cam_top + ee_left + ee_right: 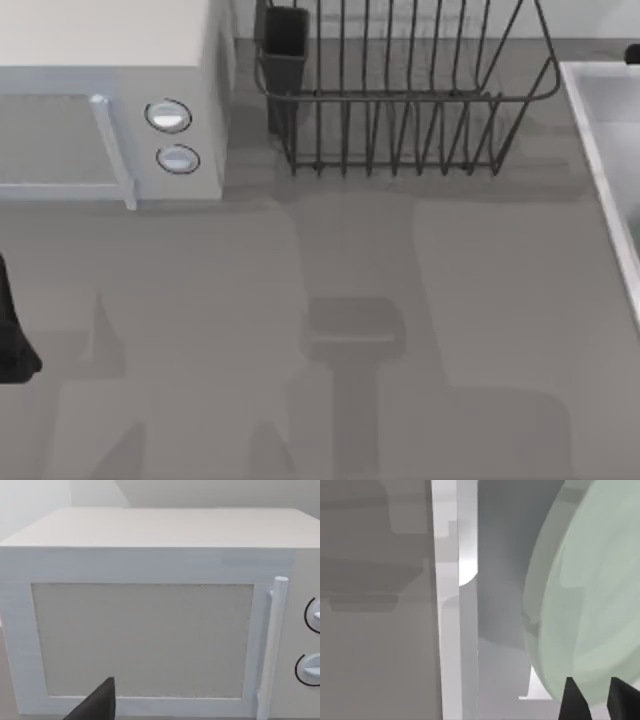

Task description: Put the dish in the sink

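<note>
Right gripper (592, 700) open above the dish (585, 595), which lies in the sink (452, 630). Stiff, likely slick, breakable.

Left gripper (97, 705): empty, in front of the microwave door.

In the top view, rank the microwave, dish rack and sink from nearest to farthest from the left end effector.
1. Microwave: back left, just beyond the left end effector at the table's left edge.
2. Dish rack: back centre.
3. Sink: far right edge, where the right end effector is open above the dish.
</note>
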